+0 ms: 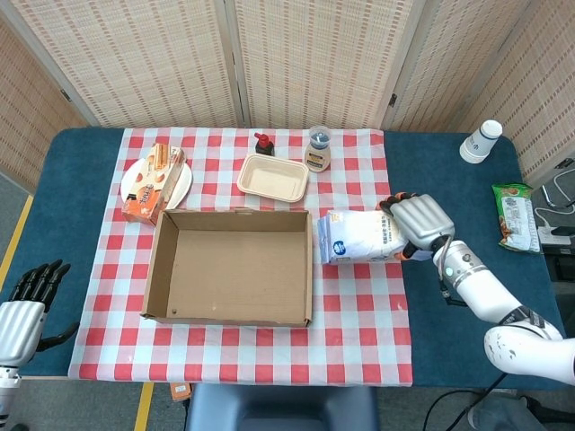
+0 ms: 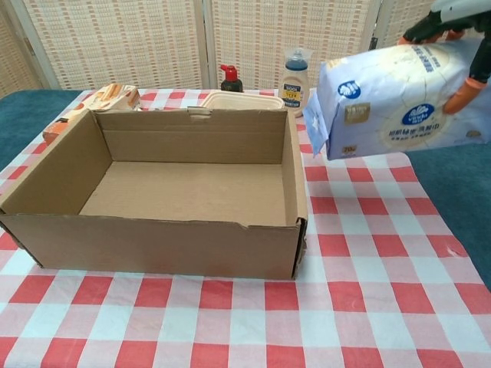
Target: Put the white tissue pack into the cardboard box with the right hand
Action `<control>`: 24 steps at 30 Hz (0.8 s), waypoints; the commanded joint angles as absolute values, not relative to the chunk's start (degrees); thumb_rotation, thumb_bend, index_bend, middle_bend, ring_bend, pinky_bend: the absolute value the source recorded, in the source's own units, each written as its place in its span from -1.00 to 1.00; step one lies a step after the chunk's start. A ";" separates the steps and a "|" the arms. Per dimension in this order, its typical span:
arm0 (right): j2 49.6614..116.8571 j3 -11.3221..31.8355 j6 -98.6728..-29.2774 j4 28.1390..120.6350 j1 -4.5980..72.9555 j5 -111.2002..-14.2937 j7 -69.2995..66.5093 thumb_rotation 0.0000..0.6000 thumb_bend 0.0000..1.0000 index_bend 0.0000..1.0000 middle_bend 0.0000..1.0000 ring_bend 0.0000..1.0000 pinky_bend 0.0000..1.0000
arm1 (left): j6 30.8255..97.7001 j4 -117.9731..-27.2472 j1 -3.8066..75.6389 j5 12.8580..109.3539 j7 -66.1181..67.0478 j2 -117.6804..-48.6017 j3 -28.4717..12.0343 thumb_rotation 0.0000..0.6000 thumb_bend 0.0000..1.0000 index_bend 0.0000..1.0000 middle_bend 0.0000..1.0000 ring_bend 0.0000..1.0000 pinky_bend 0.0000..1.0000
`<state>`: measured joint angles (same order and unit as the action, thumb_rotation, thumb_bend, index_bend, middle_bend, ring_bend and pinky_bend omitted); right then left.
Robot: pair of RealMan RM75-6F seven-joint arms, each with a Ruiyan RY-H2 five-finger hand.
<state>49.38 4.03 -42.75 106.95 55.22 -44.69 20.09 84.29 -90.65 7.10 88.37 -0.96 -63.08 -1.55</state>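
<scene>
The white tissue pack (image 1: pixel 359 238) (image 2: pixel 399 100) hangs in the air just right of the cardboard box, clear of the tablecloth. My right hand (image 1: pixel 415 224) (image 2: pixel 464 38) grips its right end, fingers over the top and thumb on the front face. The open cardboard box (image 1: pixel 232 266) (image 2: pixel 161 192) lies empty in the middle of the checked cloth, its right wall close to the pack's left end. My left hand (image 1: pixel 27 301) hovers over the table's left front corner, fingers spread and holding nothing; the chest view does not show it.
Behind the box stand a beige tray (image 1: pixel 272 177), a small red-capped bottle (image 1: pixel 263 144) and a jar (image 1: pixel 318 149). A plate with snack packs (image 1: pixel 154 182) is at the back left. A paper cup (image 1: pixel 481 141) and a green packet (image 1: pixel 514 215) lie far right.
</scene>
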 commanded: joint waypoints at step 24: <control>63.35 10.03 -48.68 111.83 77.11 -22.14 36.04 1.00 -0.95 -0.16 -0.50 -0.57 -0.33 | 84.37 -90.55 6.95 87.96 -4.33 -62.00 -1.71 1.00 -0.61 -1.00 -1.00 -1.00 -0.85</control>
